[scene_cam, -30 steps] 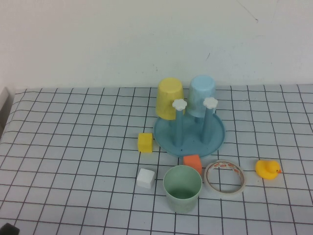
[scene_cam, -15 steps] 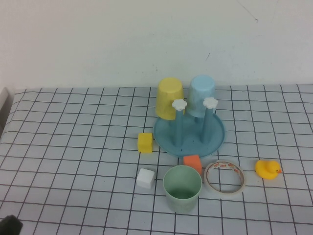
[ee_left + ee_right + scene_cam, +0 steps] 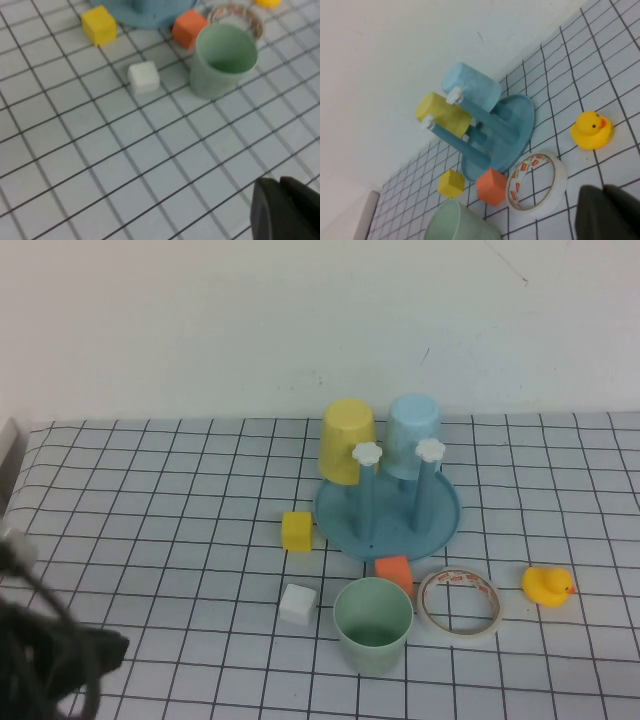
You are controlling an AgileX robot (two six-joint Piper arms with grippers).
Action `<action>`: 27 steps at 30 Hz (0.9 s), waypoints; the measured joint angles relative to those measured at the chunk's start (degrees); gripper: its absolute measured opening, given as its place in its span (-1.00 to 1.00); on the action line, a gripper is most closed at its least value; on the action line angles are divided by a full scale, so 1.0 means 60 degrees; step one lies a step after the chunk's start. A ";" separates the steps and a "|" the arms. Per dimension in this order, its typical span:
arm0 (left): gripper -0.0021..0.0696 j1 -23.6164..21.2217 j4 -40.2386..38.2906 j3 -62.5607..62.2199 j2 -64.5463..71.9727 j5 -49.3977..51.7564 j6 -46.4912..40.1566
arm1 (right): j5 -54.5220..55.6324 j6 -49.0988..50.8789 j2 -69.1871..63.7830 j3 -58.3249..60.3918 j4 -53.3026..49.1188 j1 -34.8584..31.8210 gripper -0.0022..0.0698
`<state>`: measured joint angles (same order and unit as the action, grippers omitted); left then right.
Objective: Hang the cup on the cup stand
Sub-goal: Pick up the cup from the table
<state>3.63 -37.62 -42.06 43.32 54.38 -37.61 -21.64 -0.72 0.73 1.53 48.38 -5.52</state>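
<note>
The pale mint-green cup (image 3: 373,625) stands upright, mouth up, near the front of the table; it also shows in the left wrist view (image 3: 225,60) and the right wrist view (image 3: 460,222). The blue cup stand (image 3: 340,518) sits behind it, with two bare pegs topped by white knobs (image 3: 367,453). My left gripper (image 3: 112,646) is at the front left, shut and empty, well left of the cup; its tips show in the left wrist view (image 3: 280,182). My right gripper (image 3: 603,191) is shut and empty, high up and well short of the tape roll, and is outside the high view.
A yellow cup (image 3: 347,440) and a light blue cup (image 3: 413,435) hang upside down on the stand's back pegs. Around the cup lie a white block (image 3: 298,603), an orange block (image 3: 394,572), a yellow block (image 3: 297,531), a tape roll (image 3: 460,602) and a yellow duck (image 3: 547,586).
My left arm has come into the high view from the bottom left corner, moving up and to the right. The cup and the other things have not moved.
</note>
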 joint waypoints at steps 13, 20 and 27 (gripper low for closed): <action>-0.95 0.3326 0.4806 -0.3888 0.4682 0.1170 0.1952 | -0.0170 -0.0339 0.0000 0.0000 0.0000 0.0000 -0.94; -0.95 0.5344 0.6270 -0.5092 0.6335 0.1167 0.3353 | -0.0170 -0.0466 0.0000 0.0000 0.0000 0.0000 -0.94; -0.83 0.6221 0.6546 -0.6283 0.8184 0.1114 0.4343 | -0.0170 -0.0466 0.0000 0.0000 0.0000 0.0000 -0.94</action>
<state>40.96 1.65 -79.76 92.43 61.06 -11.55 -22.66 -3.51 0.73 1.53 48.38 -5.52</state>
